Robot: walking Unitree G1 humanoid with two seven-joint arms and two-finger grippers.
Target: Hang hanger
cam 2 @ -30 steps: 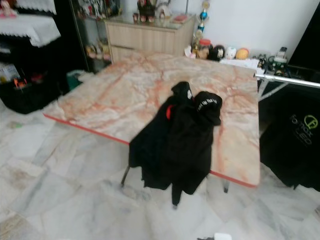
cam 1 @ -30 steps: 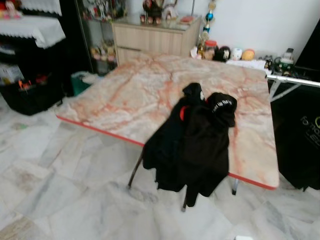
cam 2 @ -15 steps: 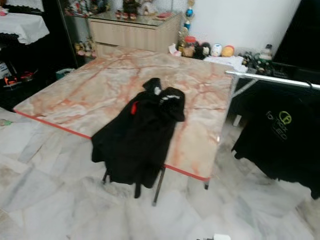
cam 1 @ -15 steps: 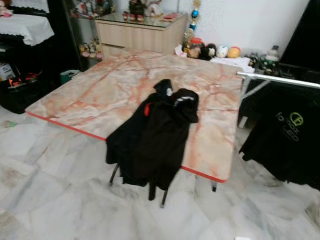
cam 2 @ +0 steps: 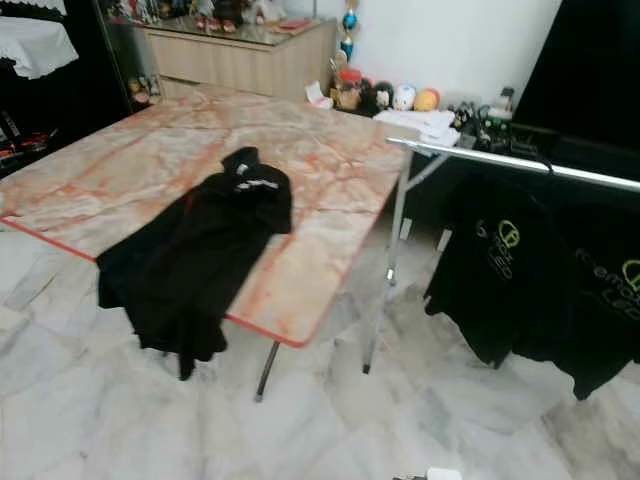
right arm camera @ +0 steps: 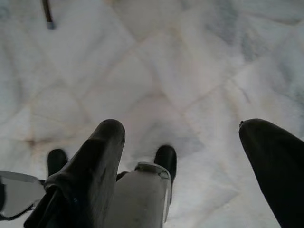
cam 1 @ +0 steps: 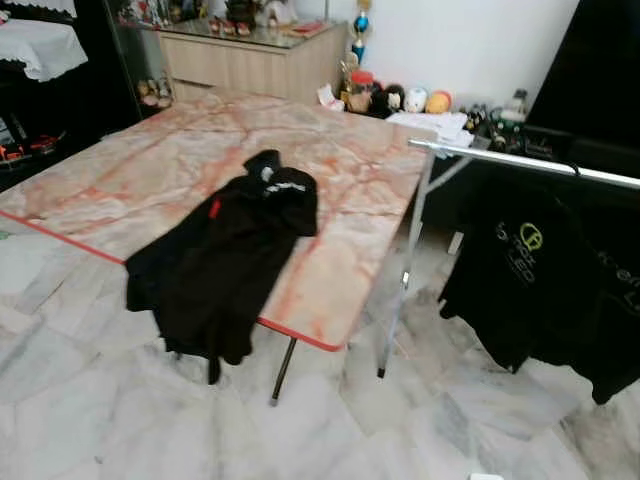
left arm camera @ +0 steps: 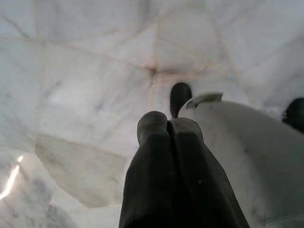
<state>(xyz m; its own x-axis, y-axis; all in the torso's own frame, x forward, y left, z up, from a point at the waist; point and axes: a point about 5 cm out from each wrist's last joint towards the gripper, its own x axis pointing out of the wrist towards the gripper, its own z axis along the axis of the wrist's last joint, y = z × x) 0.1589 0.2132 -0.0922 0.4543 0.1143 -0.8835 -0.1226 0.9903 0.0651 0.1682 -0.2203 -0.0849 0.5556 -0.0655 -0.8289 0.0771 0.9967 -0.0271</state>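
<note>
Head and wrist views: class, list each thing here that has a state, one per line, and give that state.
Jacket: lying on the table, draped over its front edge.
Table: standing, unfolded.
Rail: carrying hung shirts.
Shirts: hanging from the rail.
Left gripper: shut, empty, over the floor.
Right gripper: open, empty, over the floor.

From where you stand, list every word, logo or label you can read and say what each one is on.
Green round logo with green lettering under it, on the black T-shirt hanging from the metal rack: too blurred to read.
More green print on the next black shirt on the rack: partly visible, unreadable.
White lettering on the black jacket lying on the marble table: too small to read.
Red tag on the jacket: no legible text.
</note>
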